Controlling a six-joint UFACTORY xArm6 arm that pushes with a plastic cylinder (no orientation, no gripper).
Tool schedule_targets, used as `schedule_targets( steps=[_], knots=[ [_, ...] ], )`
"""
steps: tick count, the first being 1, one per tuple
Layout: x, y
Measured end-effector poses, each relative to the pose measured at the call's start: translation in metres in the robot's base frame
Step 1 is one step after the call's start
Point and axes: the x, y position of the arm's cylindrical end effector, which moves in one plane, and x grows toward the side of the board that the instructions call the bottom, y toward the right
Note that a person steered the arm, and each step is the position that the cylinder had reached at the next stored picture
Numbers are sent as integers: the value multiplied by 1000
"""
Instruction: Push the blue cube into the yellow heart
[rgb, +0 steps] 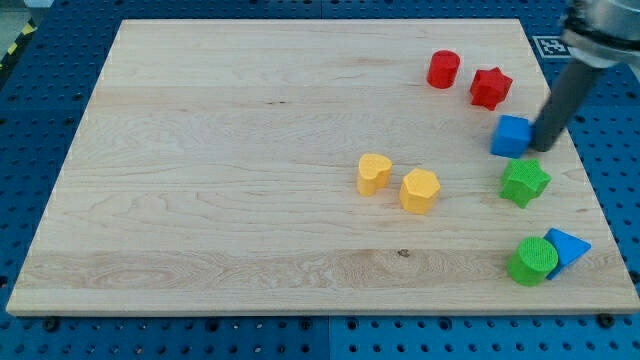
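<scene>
Here my tip (540, 150) rests just right of the blue cube (511, 136), no pincer fitted. Cube sits far right of worktop (230, 150), yellow heart (374, 173) well left. Likely light, rigid, slides easily; push its right face squarely.

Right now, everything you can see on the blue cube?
The blue cube is a small, solid-looking block, matte blue like moulded plastic, sitting flat and upright on the wooden board near the view's right edge. My tip is right at its right side, apparently touching. The red star lies above it, the green star just below; neither touches it. The yellow heart sits well to its left.
</scene>
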Motion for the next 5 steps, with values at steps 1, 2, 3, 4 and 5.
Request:
schedule_targets(
  steps=[1,2,3,4,5],
  knots=[
    [0,-93],
    [0,-114],
    [-3,-78],
    [-27,-74],
    [-56,-94]
  ],
)
